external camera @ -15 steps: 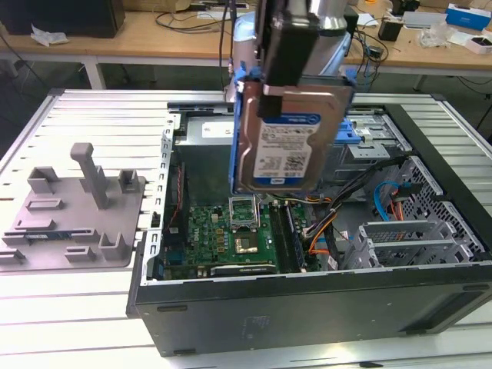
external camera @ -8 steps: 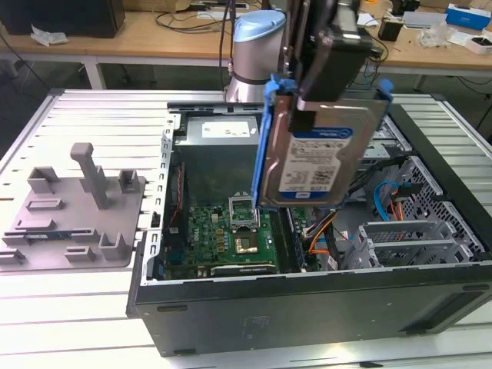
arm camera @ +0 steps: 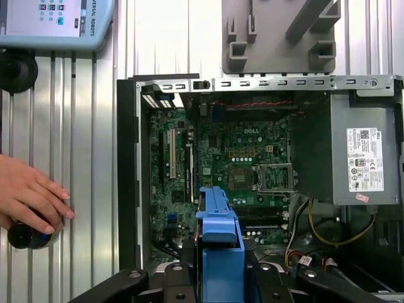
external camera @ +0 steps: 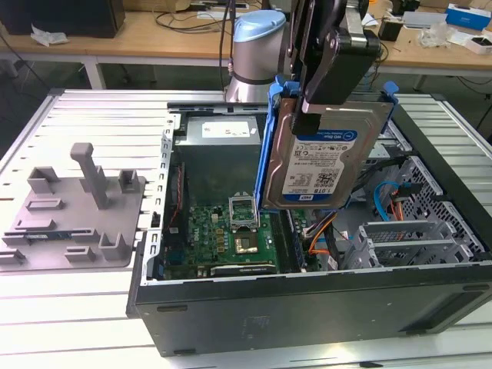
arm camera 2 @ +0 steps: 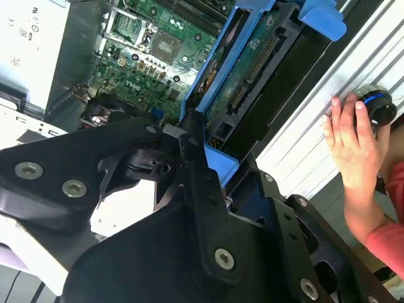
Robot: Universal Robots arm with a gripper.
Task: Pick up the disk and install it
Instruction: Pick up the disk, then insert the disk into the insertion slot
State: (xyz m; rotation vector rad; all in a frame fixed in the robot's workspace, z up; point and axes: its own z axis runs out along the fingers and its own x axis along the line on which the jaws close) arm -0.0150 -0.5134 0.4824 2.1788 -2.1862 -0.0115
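Holding the disk [external camera: 323, 157] clenched at its upper edge, the tool [external camera: 311, 111] has it in the air above the open computer case [external camera: 307, 307]. In the exterior view the disk hangs on edge and slightly tilted, with its label facing the camera and its blue carrier [external camera: 269, 146] framing both sides. It touches nothing below. It sits over the gap between the motherboard [external camera: 223, 231] and the grey drive cage [external camera: 419, 238] on the exterior view's right. In the first wrist view the carrier [arm camera: 219, 240] juts out over the case interior.

The grey fixture tray [external camera: 77, 215] stands with a thin dark strip in its slots on the ribbed table [external camera: 77, 323], right next to the case. A person's hand [arm camera: 28, 196] rests on a dark round device [arm camera 2: 379, 107] on the table beside the case.

Assessment: the step in hand appears to be carrying the disk to its bay.
- The grip looks secure, but it is high on the disk, so any swing would be magnified at the lower edge.
- The disk should be squared to the cage opening while it is clear of the chassis.
- The orange and blue cables [external camera: 384, 204] near the cage are the likeliest snag.
- The carrier rails should meet the bay guides evenly, not at a corner.
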